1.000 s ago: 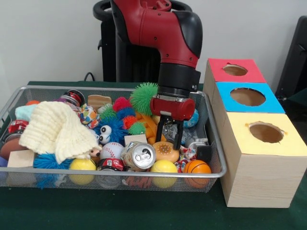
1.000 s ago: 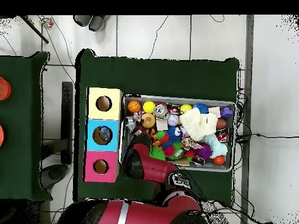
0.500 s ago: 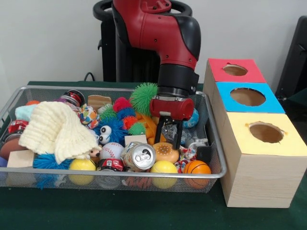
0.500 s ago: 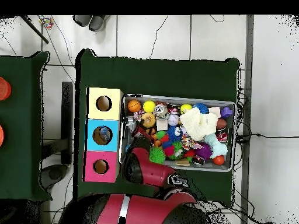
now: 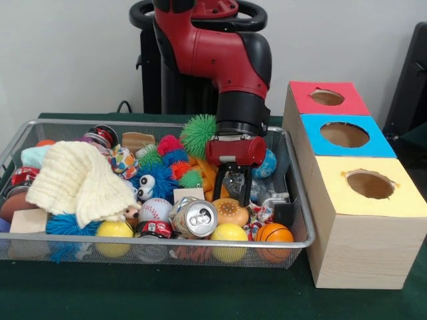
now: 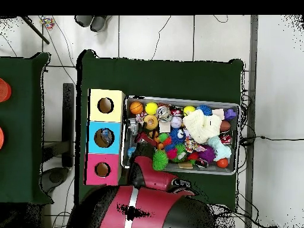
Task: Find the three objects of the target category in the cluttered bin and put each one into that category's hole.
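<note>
Claw: the gripper [image 5: 235, 189] hangs low over the right-hand part of the wire bin [image 5: 297, 200] as seen from the front. Its two black fingers [image 5: 245, 185] point down with a gap between them, and something pale and crinkly sits in that gap. I cannot tell whether they are clenched on it or only straddling it.

Thing in the gap: a clear, shiny crumpled piece [image 5: 235, 180] lying beside the small blue ball [image 5: 266, 164] and above the tan ridged toy [image 5: 231, 211]. I can't say what it is.

Target things: the task names no category, so which three objects count is not readable here. Candidates lie all through the bin: spiky balls such as the green one [image 5: 199, 134], a silver can [image 5: 195, 217], a baseball [image 5: 155, 209], a basketball [image 5: 274, 233].

Holes: red box [image 5: 327, 98], blue box [image 5: 344, 135] and yellow box [image 5: 371, 185] stand in a row just beside the bin's right end.

Doing it well: I would close only once the fingers bracket a single object, lift straight up clear of the rim, then carry it across to the matching hole.

Hidden: the cream knitted cloth [image 5: 77, 179] covers much of the left side. From overhead the arm [image 6: 155, 175] covers the claw partly.
</note>
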Robot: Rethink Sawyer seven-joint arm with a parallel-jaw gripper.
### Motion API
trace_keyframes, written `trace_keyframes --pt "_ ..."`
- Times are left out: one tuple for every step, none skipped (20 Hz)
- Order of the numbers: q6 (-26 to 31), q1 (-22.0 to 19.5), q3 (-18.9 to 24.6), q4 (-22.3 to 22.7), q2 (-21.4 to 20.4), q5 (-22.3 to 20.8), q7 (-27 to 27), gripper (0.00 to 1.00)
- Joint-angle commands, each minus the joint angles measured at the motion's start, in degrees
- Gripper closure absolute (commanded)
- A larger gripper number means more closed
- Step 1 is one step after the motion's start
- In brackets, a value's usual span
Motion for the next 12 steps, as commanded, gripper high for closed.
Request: trace_keyframes --pt "18.86 -4.02 5.87 -5.51 18.03 3.06 7.40 0.00" --pt "19.31 -4.36 6.16 -5.50 18.46 1.95 7.04 0.00" --pt "19.46 -4.21 6.04 -5.32 18.76 1.59 6.52 0.00" --pt "19.24 -4.12 5.97 -5.20 19.15 1.03 6.27 0.00" --pt "18.92 -3.85 5.80 -5.04 19.45 0.64 5.99 0.00" --pt "18.35 -3.62 5.62 -4.84 19.84 0.36 5.85 0.00" --pt "17.78 -3.33 5.43 -4.70 20.22 0.03 5.66 0.00" --pt "17.95 -3.18 5.27 -4.51 20.45 -0.60 5.16 0.00" --pt "17.45 -3.07 5.16 -4.35 20.84 -1.12 5.13 0.00" --pt "16.06 -2.75 4.95 -4.11 21.29 -1.37 5.43 0.00" --pt "15.47 -2.76 4.92 -4.09 21.51 -2.18 5.45 0.00" --pt "15.11 -2.69 4.82 -4.12 21.63 -3.00 5.06 1.00"
